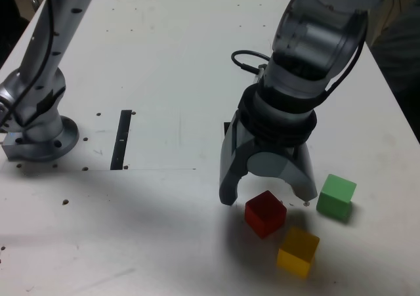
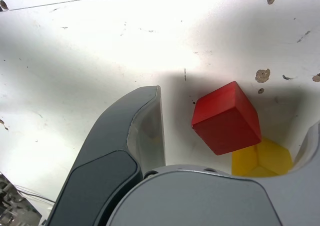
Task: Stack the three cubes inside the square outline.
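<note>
The red cube (image 1: pixel 265 212) (image 2: pixel 226 118) lies on the white table (image 1: pixel 164 66), just in front of my open gripper (image 1: pixel 266 194) (image 2: pixel 230 136). The jaws stand wide apart, low over the table, with the red cube roughly between them and untouched. A yellow cube (image 1: pixel 298 251) (image 2: pixel 262 158) sits right in front of the red one, nearer the table's front edge. The green cube (image 1: pixel 336 195) rests just outside the finger on the exterior view's right. My arm hides the square outline, apart from a small black edge (image 1: pixel 226 128) behind the gripper.
A thin black strip (image 1: pixel 121 138) lies on the table toward the exterior view's left. A second arm's grey base (image 1: pixel 39 122) is bolted near the left edge. Small screw holes dot the table top.
</note>
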`<act>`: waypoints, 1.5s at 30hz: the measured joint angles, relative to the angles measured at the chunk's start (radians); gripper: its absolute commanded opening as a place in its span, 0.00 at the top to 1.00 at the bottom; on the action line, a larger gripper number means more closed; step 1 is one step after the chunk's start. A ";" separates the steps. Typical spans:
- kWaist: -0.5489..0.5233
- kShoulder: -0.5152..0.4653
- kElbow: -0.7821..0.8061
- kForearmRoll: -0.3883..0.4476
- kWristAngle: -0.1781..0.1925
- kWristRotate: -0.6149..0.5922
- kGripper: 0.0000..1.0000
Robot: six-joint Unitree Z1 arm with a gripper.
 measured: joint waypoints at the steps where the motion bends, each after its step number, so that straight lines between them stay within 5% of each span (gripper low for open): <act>1: 0.000 0.001 -0.001 0.000 0.000 -0.001 0.00; 6: 0.000 0.001 -0.010 0.002 0.000 -0.043 0.01; 18: 0.000 0.000 -0.014 0.044 -0.027 -0.421 0.01; 45: 0.000 0.073 -0.035 -0.007 -0.043 -0.368 0.02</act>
